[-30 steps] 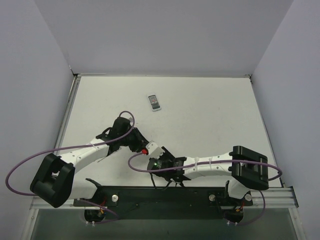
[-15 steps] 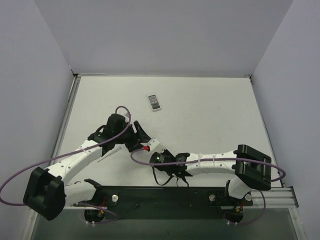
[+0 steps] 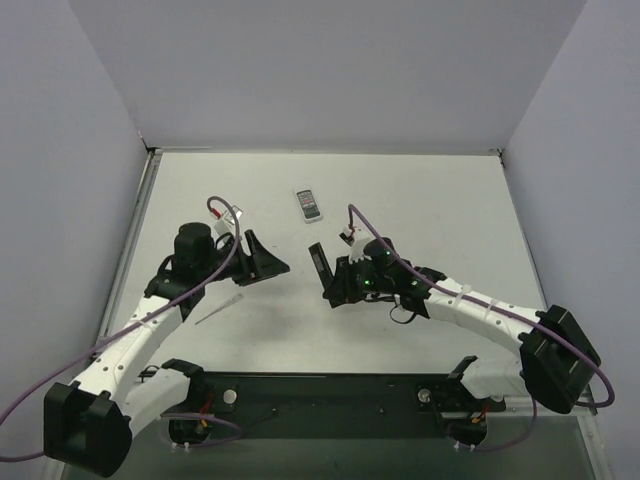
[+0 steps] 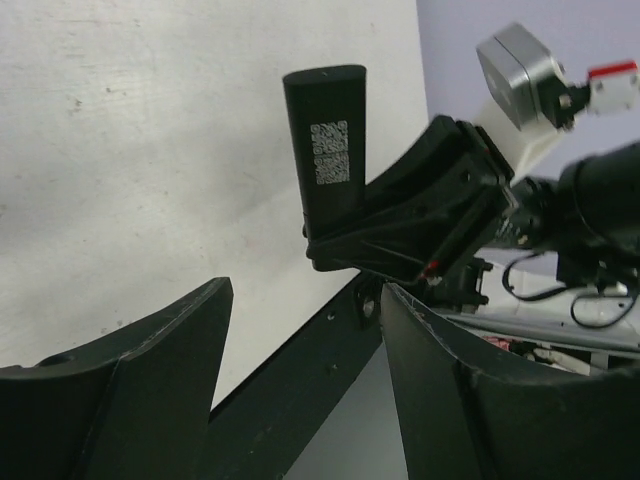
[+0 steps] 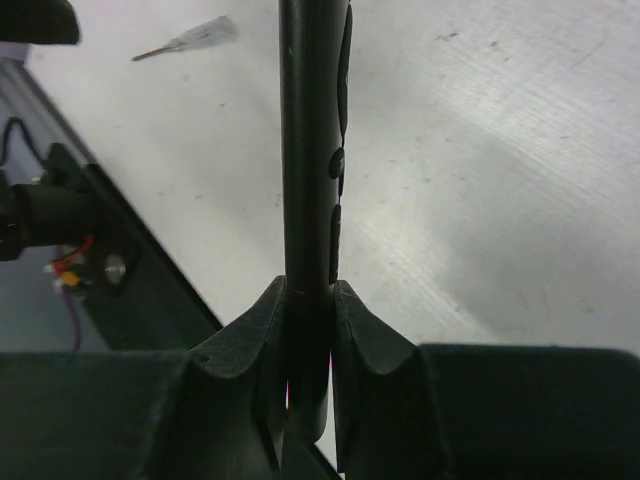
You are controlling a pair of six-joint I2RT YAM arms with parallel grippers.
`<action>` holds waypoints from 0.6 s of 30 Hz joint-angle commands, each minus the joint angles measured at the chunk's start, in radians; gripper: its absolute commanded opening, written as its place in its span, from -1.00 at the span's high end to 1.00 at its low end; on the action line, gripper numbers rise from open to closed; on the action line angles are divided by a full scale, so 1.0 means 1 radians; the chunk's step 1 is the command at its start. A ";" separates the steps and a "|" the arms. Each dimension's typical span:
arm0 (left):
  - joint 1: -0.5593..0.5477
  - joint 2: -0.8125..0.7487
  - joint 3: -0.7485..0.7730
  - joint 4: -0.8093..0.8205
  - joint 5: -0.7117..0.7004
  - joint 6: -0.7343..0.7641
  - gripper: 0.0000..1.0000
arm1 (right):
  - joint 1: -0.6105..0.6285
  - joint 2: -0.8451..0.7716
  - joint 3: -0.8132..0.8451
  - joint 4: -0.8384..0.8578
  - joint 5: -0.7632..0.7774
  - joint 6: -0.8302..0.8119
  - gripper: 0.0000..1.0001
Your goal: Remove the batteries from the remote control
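Note:
The black remote control [image 3: 320, 262] is held above the table's middle by my right gripper [image 3: 333, 288], which is shut on its lower end. In the right wrist view the remote [image 5: 310, 140] runs edge-on up from the closed fingers [image 5: 362, 330], side buttons showing. The left wrist view shows its back with a white code label [image 4: 327, 140] and the right gripper [image 4: 420, 225] under it. My left gripper [image 3: 270, 258] hangs to the remote's left, apart from it, open and empty [image 4: 305, 290]. No batteries are visible.
A short white remote with dark buttons [image 3: 309, 205] lies further back on the table. A thin translucent pointed tool [image 3: 218, 312] [image 5: 188, 40] lies near the left arm. The black base rail [image 3: 320, 390] runs along the front edge.
The grippers, close together near the front edge before, have parted. The left one opened and drew back left. The right one shut on the remote and carried it up and back.

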 commanded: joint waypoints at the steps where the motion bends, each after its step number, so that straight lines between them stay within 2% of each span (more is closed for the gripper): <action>1: -0.001 -0.048 -0.083 0.311 0.177 -0.055 -0.43 | -0.044 -0.012 -0.012 0.216 -0.363 0.138 1.00; 7: -0.024 -0.048 -0.136 0.494 0.202 -0.139 -0.43 | -0.042 -0.005 -0.008 0.351 -0.487 0.229 1.00; 16: -0.111 0.001 -0.150 0.609 0.143 -0.211 -0.43 | -0.041 0.031 -0.039 0.597 -0.559 0.405 1.00; 18: -0.128 -0.001 -0.158 0.647 0.122 -0.236 -0.36 | -0.041 0.037 -0.054 0.644 -0.572 0.427 1.00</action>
